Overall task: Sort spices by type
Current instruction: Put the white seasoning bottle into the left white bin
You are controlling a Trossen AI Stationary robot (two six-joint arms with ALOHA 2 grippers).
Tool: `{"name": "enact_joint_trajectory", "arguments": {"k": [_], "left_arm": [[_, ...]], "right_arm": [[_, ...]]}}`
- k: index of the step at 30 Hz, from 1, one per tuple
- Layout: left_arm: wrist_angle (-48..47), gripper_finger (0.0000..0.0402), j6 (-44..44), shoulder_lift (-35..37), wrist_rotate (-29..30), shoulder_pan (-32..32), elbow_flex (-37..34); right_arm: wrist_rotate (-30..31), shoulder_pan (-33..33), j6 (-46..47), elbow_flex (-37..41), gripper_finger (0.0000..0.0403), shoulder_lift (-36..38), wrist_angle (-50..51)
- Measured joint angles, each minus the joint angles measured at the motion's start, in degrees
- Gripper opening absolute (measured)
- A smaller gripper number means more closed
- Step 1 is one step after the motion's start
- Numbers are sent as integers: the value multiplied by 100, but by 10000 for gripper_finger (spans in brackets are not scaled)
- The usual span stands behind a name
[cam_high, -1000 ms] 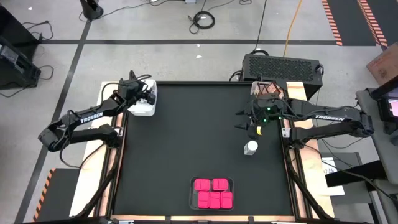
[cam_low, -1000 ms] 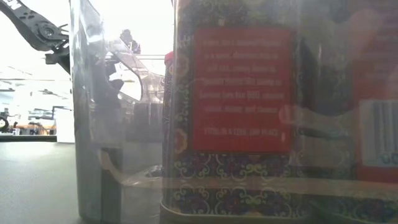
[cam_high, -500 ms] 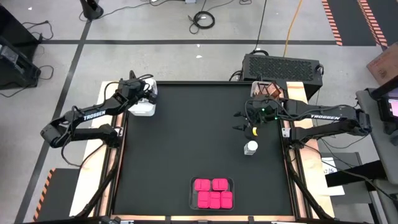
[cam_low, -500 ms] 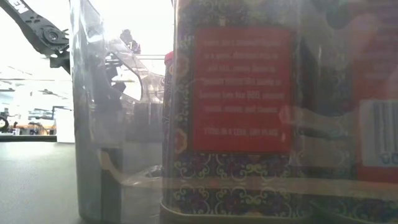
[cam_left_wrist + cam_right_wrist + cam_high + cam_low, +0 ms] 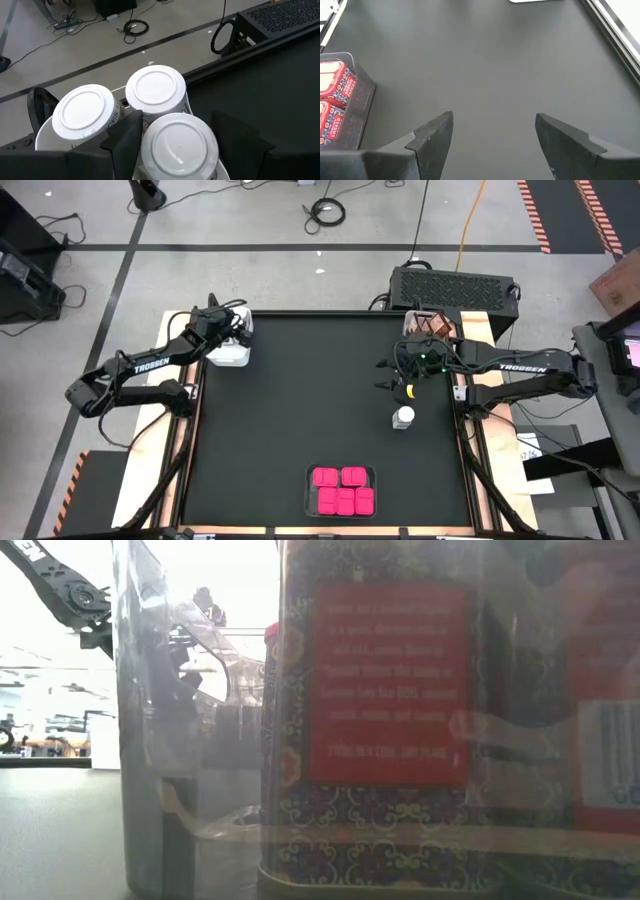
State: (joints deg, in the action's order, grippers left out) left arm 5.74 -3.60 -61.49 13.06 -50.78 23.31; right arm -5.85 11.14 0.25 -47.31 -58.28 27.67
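1. Left gripper (image 5: 175, 145) is over the white tray (image 5: 228, 356) at the table's far left corner, fingers straddling one white-lidded clear jar (image 5: 179, 146). Can't tell if they're actually pinching it or just sitting beside it.
2. Two more white-lidded jars (image 5: 155, 93) stand right next to it in that tray, all upright and packed close.
3. Right gripper (image 5: 492, 137) hangs over bare black mat near the right edge, jaws spread wide, nothing between them.
4. One lone white-lidded jar (image 5: 403, 418) stands on the mat just in front of the right gripper.
5. Brown jars (image 5: 432, 328) sit in a tray at the far right corner.
6. Pink boxes (image 5: 342, 490) are grouped in a clear tray (image 5: 309, 483) at the near edge, roughly centre.
7. Low view is mostly blocked by a pink box's red label (image 5: 390, 685) right up close.
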Motion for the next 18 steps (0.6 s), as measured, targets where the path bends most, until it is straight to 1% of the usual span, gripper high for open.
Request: {"name": "enact_joint_trajectory", "arguments": {"k": [6, 10, 18], "left_arm": [[-124, 238, 137, 62, -99, 0, 71], [-320, 238, 199, 170, -205, 2, 313], [-1184, 238, 295, 214, -216, 5, 865]], "right_arm": [[-1, 0, 15, 0, 279, 0, 4], [-2, 0, 73, 0, 279, 0, 67], [-2, 0, 81, -1, 279, 0, 82]]}}
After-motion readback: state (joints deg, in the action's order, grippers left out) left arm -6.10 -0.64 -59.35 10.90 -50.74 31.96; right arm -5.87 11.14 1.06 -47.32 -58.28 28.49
